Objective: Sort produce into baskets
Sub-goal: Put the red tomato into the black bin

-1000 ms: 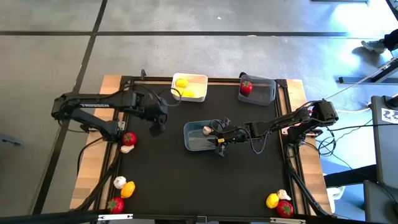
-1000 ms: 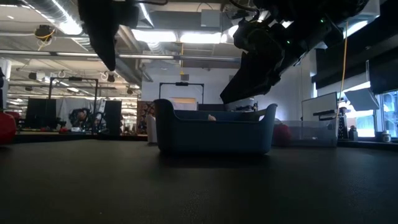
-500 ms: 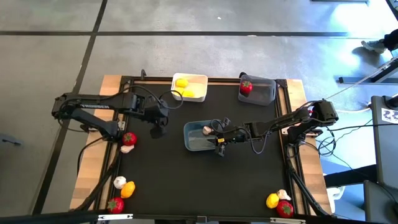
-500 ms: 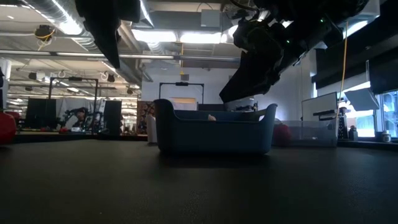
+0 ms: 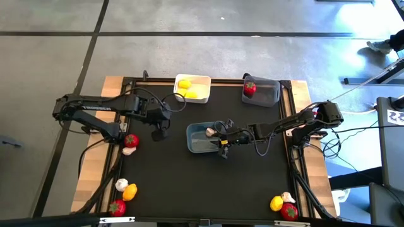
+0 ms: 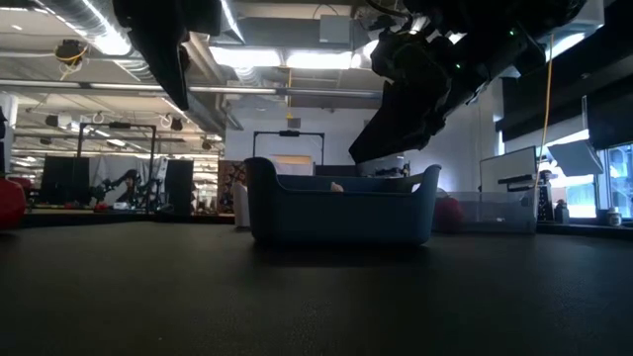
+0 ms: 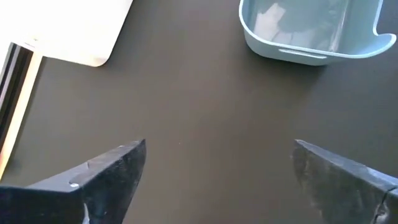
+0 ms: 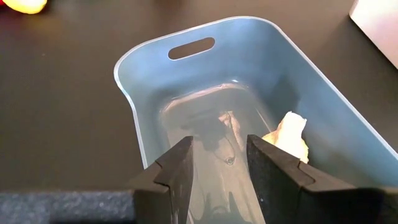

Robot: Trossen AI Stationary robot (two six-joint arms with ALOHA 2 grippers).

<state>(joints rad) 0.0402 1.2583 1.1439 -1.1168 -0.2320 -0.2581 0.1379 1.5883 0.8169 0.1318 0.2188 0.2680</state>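
Hovering your left tool wide open (empty), you next need the strawberry; right tool waits part-open, empty, over the blue-grey basket.

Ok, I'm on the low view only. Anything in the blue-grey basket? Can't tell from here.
Observer: One garlic bulb, lying against a side wall of the blue-grey basket.
Operator: Right gripper holding anything?
Observer: No. The right gripper hangs over that basket, fingers apart, nothing between them.
Operator: And left?
Observer: The left gripper is wide open over bare mat, empty.
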